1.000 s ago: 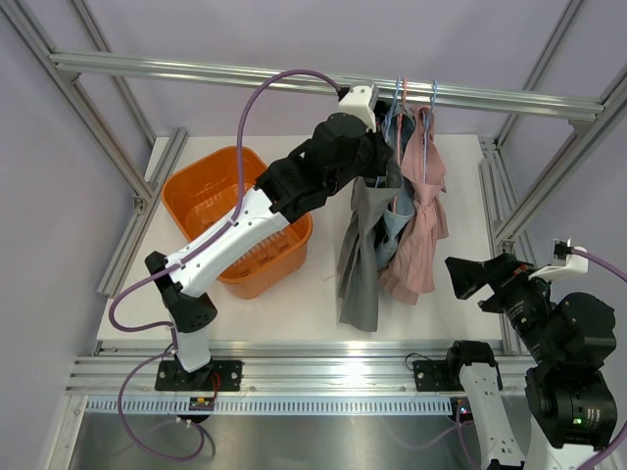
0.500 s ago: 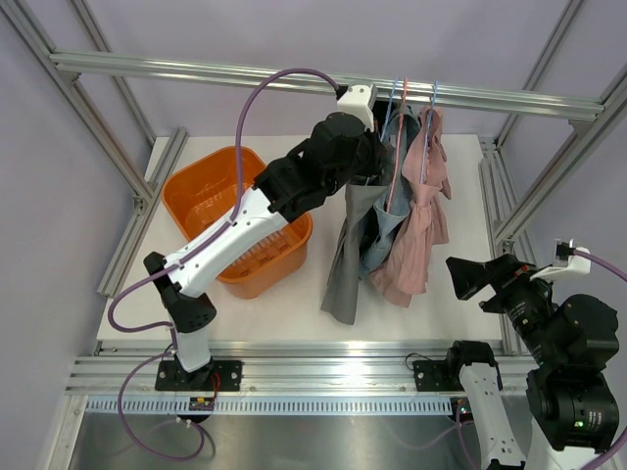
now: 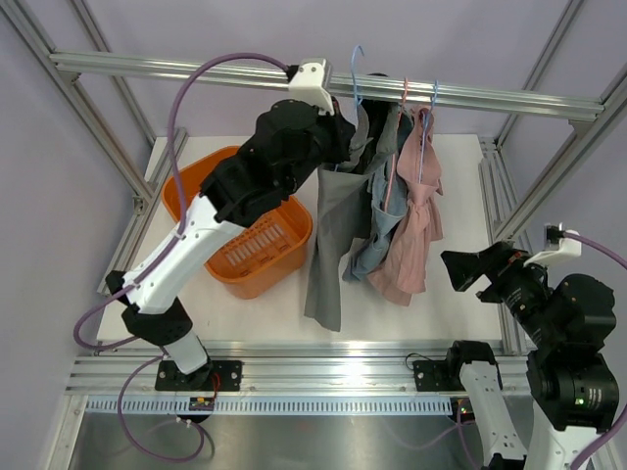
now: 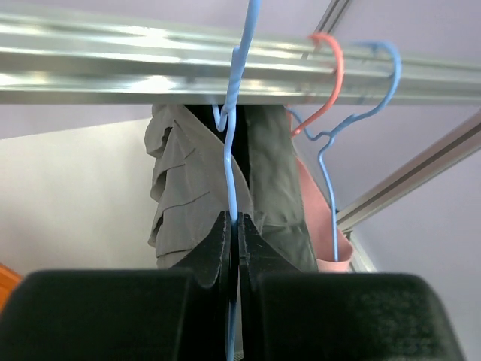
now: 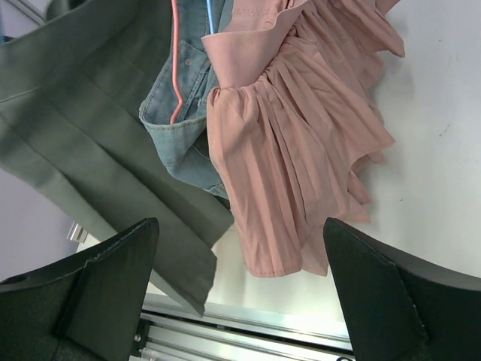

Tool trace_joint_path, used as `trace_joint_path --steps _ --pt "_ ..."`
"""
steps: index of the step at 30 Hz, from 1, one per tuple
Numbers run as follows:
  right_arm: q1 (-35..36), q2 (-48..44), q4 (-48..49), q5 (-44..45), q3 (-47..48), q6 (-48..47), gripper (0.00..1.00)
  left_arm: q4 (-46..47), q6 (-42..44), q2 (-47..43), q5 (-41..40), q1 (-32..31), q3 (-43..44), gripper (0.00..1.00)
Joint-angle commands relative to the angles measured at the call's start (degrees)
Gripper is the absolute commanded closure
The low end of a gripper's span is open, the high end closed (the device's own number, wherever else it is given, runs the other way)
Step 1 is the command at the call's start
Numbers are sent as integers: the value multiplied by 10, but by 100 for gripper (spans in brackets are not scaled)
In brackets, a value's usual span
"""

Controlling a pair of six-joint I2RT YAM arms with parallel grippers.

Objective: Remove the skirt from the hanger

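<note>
Grey skirt (image 3: 328,245) draped on a blue wire hanger (image 4: 229,150), hook up at the rail (image 3: 490,98), whether free of it unclear. Left gripper (image 4: 231,219) clenched on the hanger's stem. Right gripper (image 5: 237,233) spread wide, empty, low beside the pink pleated skirt (image 5: 301,150). Likely risks: thin wire twisting or slipping between the jaws; grey fabric snagging the neighbouring denim garment (image 5: 180,128) and dragging its coral hanger (image 4: 336,75); skirt sliding off unsupported onto the table (image 3: 411,323).

Robotics lab (bolted aluminium frame (image 3: 118,67) overhead)
</note>
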Motion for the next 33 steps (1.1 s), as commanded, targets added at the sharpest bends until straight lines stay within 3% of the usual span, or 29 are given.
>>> trace_joint_path --steps 1,11,17,21,22,23,25,30,33 --pt "-2 44 28 -50 26 -28 3 27 -15 -68 -27 -5 1 100" --pt "-2 161 81 -153 131 -6 6 -40 -56 -234 -19 -25 -166 100" --pt "25 217 139 -190 162 47 13 -85 -71 -287 76 -26 -187 100" --pt "222 295 121 -50 231 37 16 -96 -81 -328 151 -26 -221 100" --pt "315 315 111 29 275 32 16 -88 -87 -336 167 -26 -231 100" --pt "355 348 103 69 295 22 16 -88 -92 -343 189 -26 -237 100" --pt "414 371 99 113 340 16 16 -100 -105 -364 210 -26 -251 100" --pt "474 434 126 113 394 17 18 -101 -138 -415 240 -26 -300 100" --pt "539 464 139 176 402 4 22 -105 -149 -430 259 -26 -313 100"
